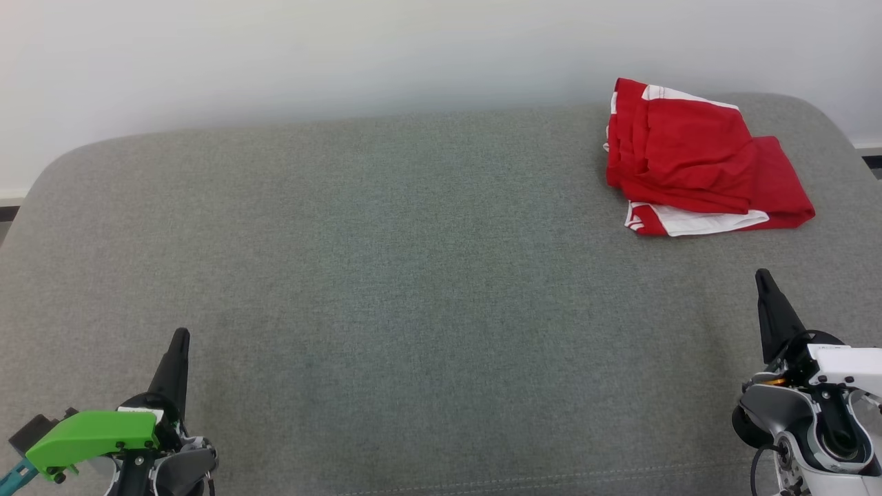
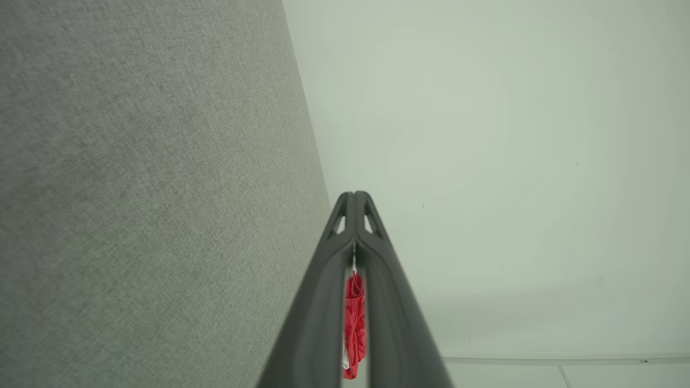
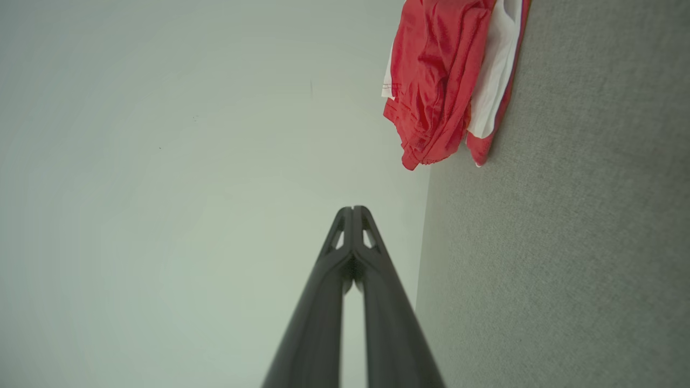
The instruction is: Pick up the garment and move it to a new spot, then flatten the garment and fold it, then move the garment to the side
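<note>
The garment point(image 1: 696, 158) is red with white panels and lies folded in a loose bundle at the far right corner of the grey upholstered surface point(image 1: 413, 275). My right gripper point(image 1: 761, 275) is shut and empty, hovering at the lower right, a short way in front of the garment and apart from it. In the right wrist view the garment point(image 3: 436, 81) lies beyond the shut fingertips of the right gripper point(image 3: 353, 209). At the lower left, far from the cloth, my left gripper point(image 1: 180, 336) is shut and empty. Between the fingers of the left gripper point(image 2: 354, 195), a distant sliver of the garment point(image 2: 354, 318) shows.
A pale wall point(image 1: 344, 55) runs right behind the surface's rounded far edge. The surface's stitched front edge point(image 1: 551, 479) lies near me. A strip of floor and skirting point(image 1: 869, 155) shows past the right corner.
</note>
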Tool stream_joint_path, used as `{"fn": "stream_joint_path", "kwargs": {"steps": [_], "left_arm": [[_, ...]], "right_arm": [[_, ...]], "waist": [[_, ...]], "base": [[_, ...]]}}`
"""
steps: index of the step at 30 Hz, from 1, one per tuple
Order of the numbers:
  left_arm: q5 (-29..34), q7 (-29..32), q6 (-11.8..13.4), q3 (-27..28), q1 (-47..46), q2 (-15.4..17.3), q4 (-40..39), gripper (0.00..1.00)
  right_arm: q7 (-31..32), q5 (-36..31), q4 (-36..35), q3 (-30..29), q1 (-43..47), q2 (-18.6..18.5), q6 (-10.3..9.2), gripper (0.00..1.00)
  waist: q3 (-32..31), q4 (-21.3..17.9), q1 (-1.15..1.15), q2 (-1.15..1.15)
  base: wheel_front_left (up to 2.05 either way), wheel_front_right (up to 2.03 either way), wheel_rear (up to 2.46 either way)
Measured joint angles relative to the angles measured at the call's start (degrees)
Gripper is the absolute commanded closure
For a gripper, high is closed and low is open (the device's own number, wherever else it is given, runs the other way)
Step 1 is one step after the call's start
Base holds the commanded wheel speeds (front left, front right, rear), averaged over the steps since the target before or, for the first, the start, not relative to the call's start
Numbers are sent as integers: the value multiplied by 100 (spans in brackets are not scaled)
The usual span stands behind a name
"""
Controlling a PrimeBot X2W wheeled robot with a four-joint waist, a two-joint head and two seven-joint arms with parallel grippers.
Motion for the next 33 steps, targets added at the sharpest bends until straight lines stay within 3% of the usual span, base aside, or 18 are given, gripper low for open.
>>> {"fn": "stream_joint_path", "kwargs": {"steps": [33], "left_arm": [[0,0,-1,3,-2,0,14,100]], "right_arm": [[0,0,34,-7,-2,1,33,100]], "waist": [[-1,0,0,0]], "base": [[0,0,0]]}}
